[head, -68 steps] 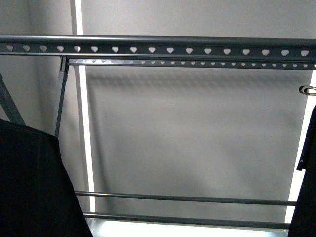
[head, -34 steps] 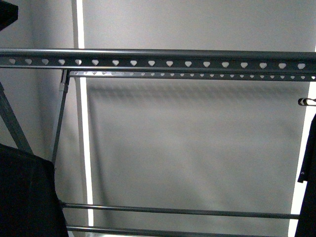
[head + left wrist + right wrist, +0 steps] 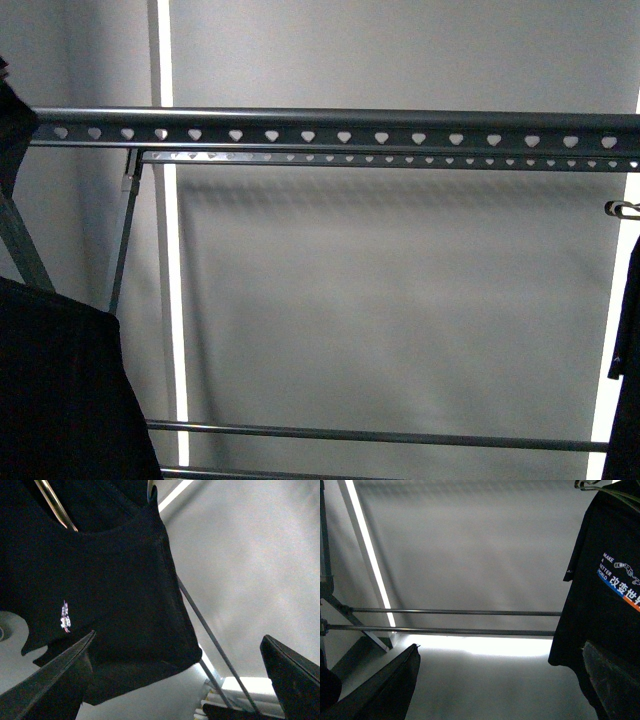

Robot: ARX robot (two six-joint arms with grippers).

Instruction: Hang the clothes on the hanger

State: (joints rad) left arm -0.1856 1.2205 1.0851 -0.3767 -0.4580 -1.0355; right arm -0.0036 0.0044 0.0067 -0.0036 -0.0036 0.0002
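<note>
Across the front view runs the large dark grey metal clothes rack [image 3: 340, 133]: a top rail punched with heart-shaped holes, a second punched rail just behind it, and two thin lower bars [image 3: 455, 612] near the bottom. At the lower left hangs a large black garment [image 3: 60, 390]. My left wrist view shows small white lettering on it and a metal wire inside its collar, but I cannot tell whether it bears a chest print. At the rack's right end hangs the black short-sleeved T-shirt [image 3: 605, 630], printed "MAKE A BETTER WORLD" with white Chinese characters over a blue-orange stripe, covering the right ends of the lower bars. Left gripper [image 3: 177, 636]: jaws spread wide, holding nothing. Right gripper [image 3: 500, 647]: jaws likewise wide apart and empty. A thin wire hook [image 3: 620, 208] shows above the T-shirt, below the top rail; what it catches on is out of frame.
</note>
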